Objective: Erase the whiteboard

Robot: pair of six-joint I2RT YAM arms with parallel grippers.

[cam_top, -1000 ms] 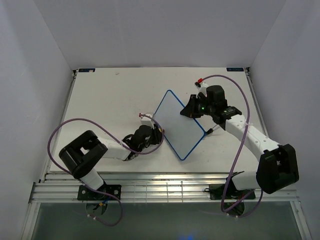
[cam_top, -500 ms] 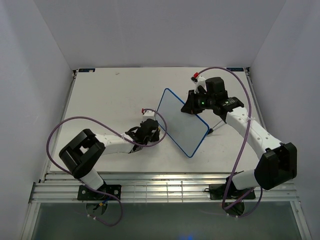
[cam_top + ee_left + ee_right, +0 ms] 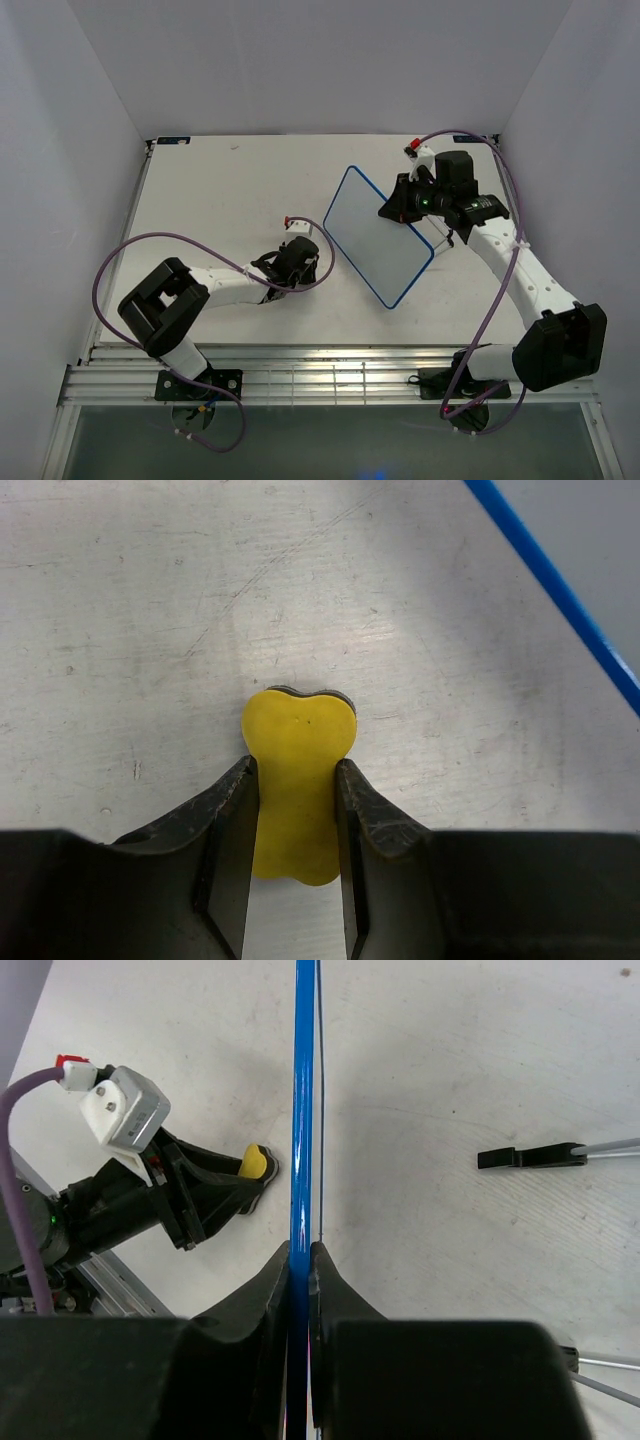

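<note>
The white desk (image 3: 220,200) carries the whiteboard (image 3: 375,235) right of centre, turned diagonally and tilted. I cannot tell whether its near corner touches the desk. The right claw (image 3: 300,1256) is narrowed tight onto the board's blue rim at its far right edge. To the board's left, near but apart, the left claw (image 3: 295,780) pinches a small yellow sponge (image 3: 298,725) low over the desk.

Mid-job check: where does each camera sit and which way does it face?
Top external: above, behind the bases, looking down at the table; both arms show.
Left wrist: looks down past the left gripper at the sponge it pinches.
Right wrist: looks along the whiteboard rim clamped in the right gripper.
Shared: both wrist views show the sponge and blue rim.
</note>
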